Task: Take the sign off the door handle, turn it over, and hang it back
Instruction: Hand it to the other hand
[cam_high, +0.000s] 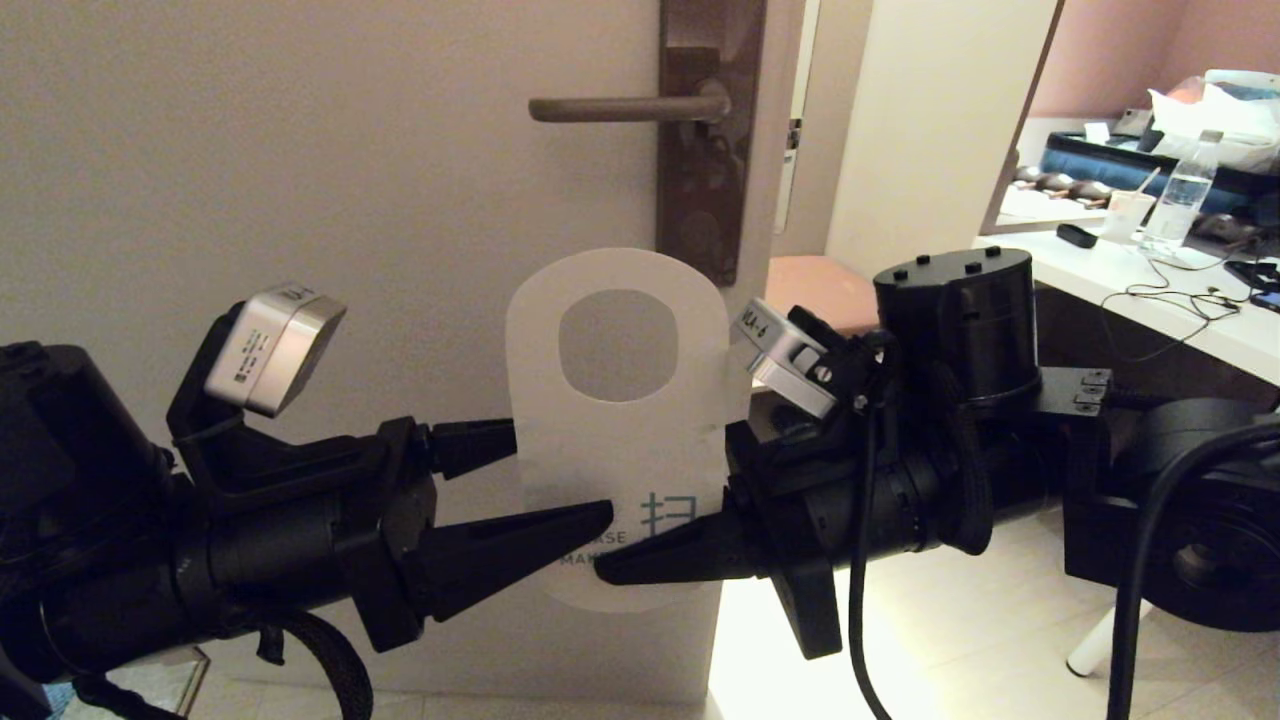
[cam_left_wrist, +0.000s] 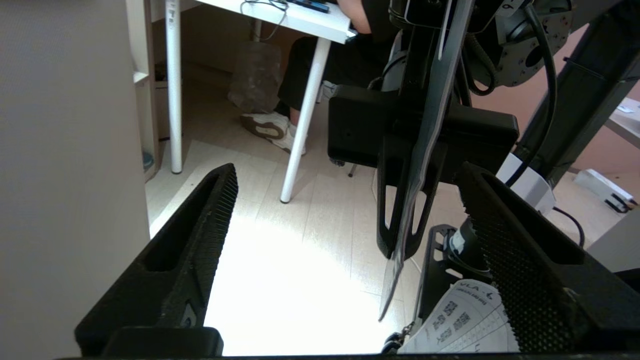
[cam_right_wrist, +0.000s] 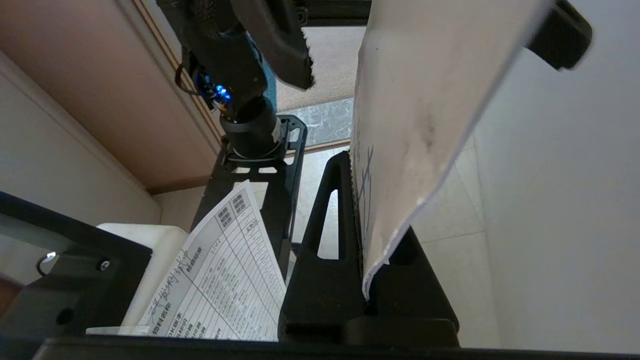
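Observation:
The sign (cam_high: 620, 440) shows its white side, upright, below the door handle (cam_high: 620, 108) and off it. My right gripper (cam_high: 640, 555) is shut on the sign's lower right edge; in the right wrist view the right gripper (cam_right_wrist: 357, 175) pinches the sign (cam_right_wrist: 425, 100) between both fingers. My left gripper (cam_high: 560, 480) is open at the sign's left edge, one finger in front and one behind. Seen from the left wrist, the left gripper (cam_left_wrist: 350, 200) has the sign (cam_left_wrist: 425, 150) edge-on in its gap, touching neither pad.
The brown backplate (cam_high: 710, 140) sits near the door's edge. A white desk (cam_high: 1180, 300) with a bottle (cam_high: 1180, 205) and cables stands at the right. Under it a person's shoe (cam_left_wrist: 267, 127) rests beside a desk leg (cam_left_wrist: 305, 115). A printed sheet (cam_right_wrist: 225, 270) lies on the robot's base.

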